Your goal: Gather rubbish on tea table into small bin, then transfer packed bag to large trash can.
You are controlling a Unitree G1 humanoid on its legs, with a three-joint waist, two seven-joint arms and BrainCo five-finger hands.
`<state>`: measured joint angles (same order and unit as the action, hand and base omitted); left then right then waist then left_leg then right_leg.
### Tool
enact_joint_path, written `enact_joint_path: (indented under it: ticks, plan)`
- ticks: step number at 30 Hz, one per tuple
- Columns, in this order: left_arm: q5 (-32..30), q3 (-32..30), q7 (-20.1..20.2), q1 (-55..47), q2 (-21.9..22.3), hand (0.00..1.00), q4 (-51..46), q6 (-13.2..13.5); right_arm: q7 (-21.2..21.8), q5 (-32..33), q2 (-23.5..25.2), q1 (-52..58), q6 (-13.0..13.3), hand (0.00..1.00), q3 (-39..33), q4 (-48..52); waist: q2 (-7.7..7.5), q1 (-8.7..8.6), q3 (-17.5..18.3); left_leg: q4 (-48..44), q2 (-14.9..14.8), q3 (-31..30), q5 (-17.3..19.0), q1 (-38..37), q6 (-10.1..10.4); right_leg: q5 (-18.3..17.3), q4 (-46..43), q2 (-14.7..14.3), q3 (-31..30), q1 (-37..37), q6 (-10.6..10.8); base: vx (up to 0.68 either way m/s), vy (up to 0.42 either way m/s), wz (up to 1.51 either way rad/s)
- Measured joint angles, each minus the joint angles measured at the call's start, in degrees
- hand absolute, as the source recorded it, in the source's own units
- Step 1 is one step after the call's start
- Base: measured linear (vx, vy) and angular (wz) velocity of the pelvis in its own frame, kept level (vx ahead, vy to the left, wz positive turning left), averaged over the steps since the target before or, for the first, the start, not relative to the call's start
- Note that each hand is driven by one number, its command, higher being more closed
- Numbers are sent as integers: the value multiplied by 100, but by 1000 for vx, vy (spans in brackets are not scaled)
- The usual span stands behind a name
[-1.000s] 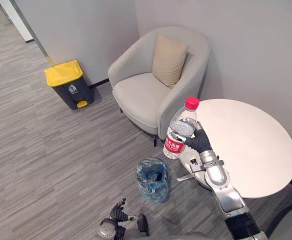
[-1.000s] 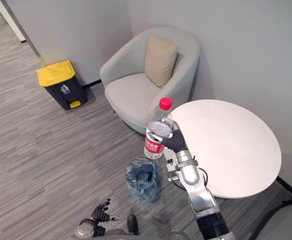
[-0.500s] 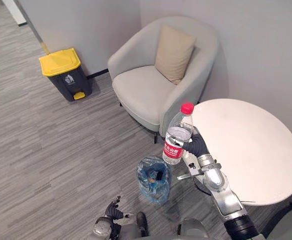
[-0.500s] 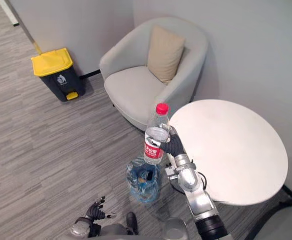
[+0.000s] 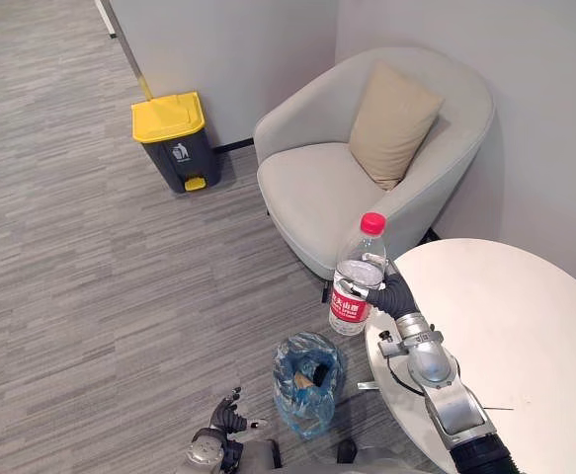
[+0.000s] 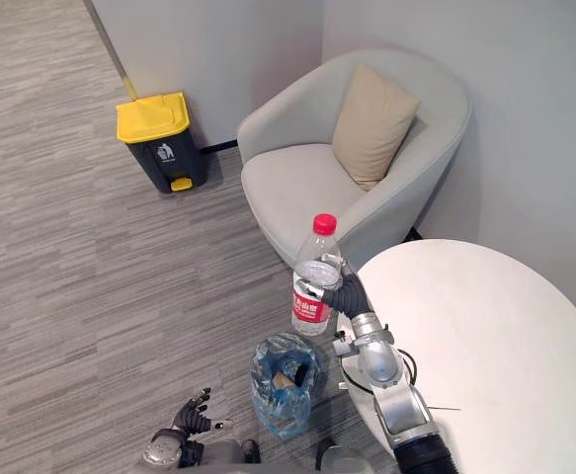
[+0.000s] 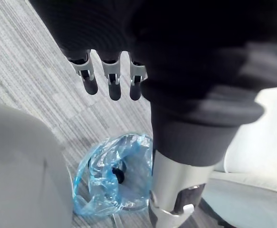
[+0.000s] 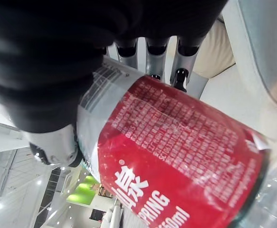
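one bottle [image 5: 355, 281] stands upright in the right hand [image 5: 391, 293], whose fingers [image 8: 153, 61] wrap its red label in the wrist view; small bin [image 5: 307, 380] sits below that hand, left hand [image 7: 110, 80] relaxed beside it.

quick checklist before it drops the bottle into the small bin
1. Grip of right hand curled round bottle: ok.
2. Bottle upright, red cap on: ok.
3. Bottle straight above small bin: cannot tell.
4. Bin's mouth open at the top: ok.
5. The left hand open and apart from the bin: ok.
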<state>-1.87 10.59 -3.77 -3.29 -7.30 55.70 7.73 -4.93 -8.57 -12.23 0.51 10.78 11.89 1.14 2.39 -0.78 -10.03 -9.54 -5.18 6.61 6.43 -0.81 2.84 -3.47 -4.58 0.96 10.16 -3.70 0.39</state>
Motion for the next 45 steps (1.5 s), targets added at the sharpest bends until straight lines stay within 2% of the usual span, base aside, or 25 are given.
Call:
enact_joint_path:
  ticks: [4, 8, 11, 15, 17, 23, 29, 35, 38, 45]
  plan:
    - [-8, 1, -1, -12, -20, 0, 68, 0, 23, -8, 17, 2, -2, 100, 96, -5, 3, -54, 0, 552, 133, 62, -316, -197, -58, 140, 149, 73, -101, 15, 45, -81, 31, -9]
    - [-5, 1, -2, -11, -40, 0, 65, 5, 109, -12, -8, -32, -2, 100, 381, -19, 8, -42, -5, 576, 151, 93, -330, -67, -65, 196, 172, 86, -156, 124, 69, -99, 16, -5]
    - [8, 5, -8, 42, -90, 0, 39, 12, 147, -12, -55, -364, -1, 100, 733, -228, 39, -9, -81, 390, 145, 118, -326, 386, -69, 156, -97, 110, -213, 615, 107, -94, 0, -6]
    - [118, 3, -33, 492, -173, 0, 38, 6, 156, -70, -243, -1255, -7, 100, 1193, -617, 60, 65, -662, -392, 154, -31, -264, 1287, -163, -69, -1030, 240, -87, 1569, 40, -107, 1, 19]
    - [222, -9, -74, 734, -231, 0, -5, 9, 145, -123, -353, -1656, -13, 100, 1330, -772, 50, 167, -935, -722, 193, -133, -250, 1750, -179, -215, -1513, 341, -8, 2044, 15, -154, -6, 32]
    - [482, -229, -211, 1041, -290, 0, -251, 34, 117, -310, -534, -2535, -113, 100, 1588, -1146, 59, 273, -1395, -1626, 219, -217, -55, 2867, -279, -470, -2490, 530, 73, 3092, -1, -157, 13, 17]
    - [707, -470, -350, 1516, -231, 0, -709, 43, -185, -392, -559, -2909, -206, 100, 1467, -1176, 47, 339, -1516, -2690, 168, -205, 186, 4519, -336, -698, -3517, 721, 79, 4666, 40, -167, 7, 11]
    - [822, -855, -411, 1661, -39, 0, -1176, 57, -497, -557, -519, -3324, -273, 100, 1151, -1425, 13, 458, -1622, -3110, 35, -28, 209, 5340, -375, -692, -3957, 796, 56, 5482, 14, -58, -30, 3]
    - [904, -910, -511, 1868, 4, 0, -1343, 69, -714, -564, -506, -3878, -320, 100, 991, -1782, -6, 486, -1634, -3320, -99, 121, 190, 5904, -360, -703, -4209, 853, 76, 6032, -35, -34, -59, 14]
    - [1033, -1026, -531, 2280, 68, 0, -1556, 230, -1085, -695, -647, -4588, -498, 100, 579, -2632, -74, 505, -1675, -3583, -65, 37, 124, 6697, -386, -768, -4576, 935, 109, 6814, -66, -5, -20, 9]
